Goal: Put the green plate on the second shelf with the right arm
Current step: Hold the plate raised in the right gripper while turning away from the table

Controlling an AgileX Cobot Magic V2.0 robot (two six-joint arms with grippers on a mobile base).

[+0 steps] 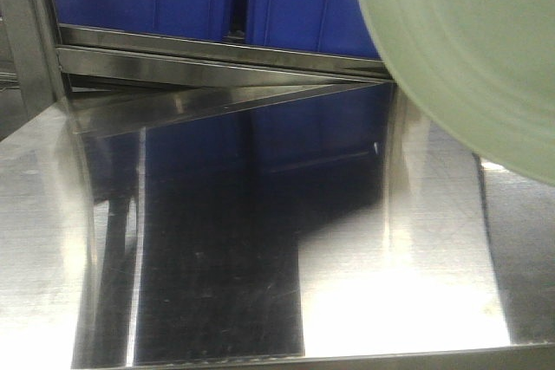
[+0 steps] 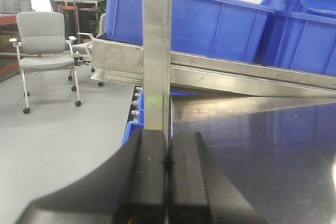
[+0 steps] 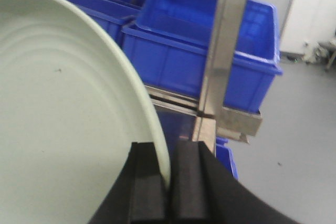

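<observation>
so our right gripper (image 3: 168, 179) is pinched down on the rim of the green plate (image 3: 63, 103), the two black pads nearly closed with just the thin edge of the plate between them, and the grip looks solid from the wrist view. the plate is up in the air, tipped well off flat, and in the front view it fills the top right corner above the shiny steel shelf (image 1: 217, 292) without touching it as far as we can tell. behind it we see the blue bins (image 3: 199, 51) sitting on the next level, plus a steel upright post (image 3: 224, 40) just right of the gripper. our left gripper (image 2: 167, 166) is closed on nothing, parked low by the shelf's other post (image 2: 156, 51). we reckon we're in the carry step: plate grabbed, not set down yet. we can't say for sure from these views which level counts as the second shelf, but the bare steel surface in front looks like the spot. next move, we think, calls for levelling the plate out, keeping clear of that post and the bin ledge, lowering it until it sits flat on the steel, then opening the pads.
</observation>
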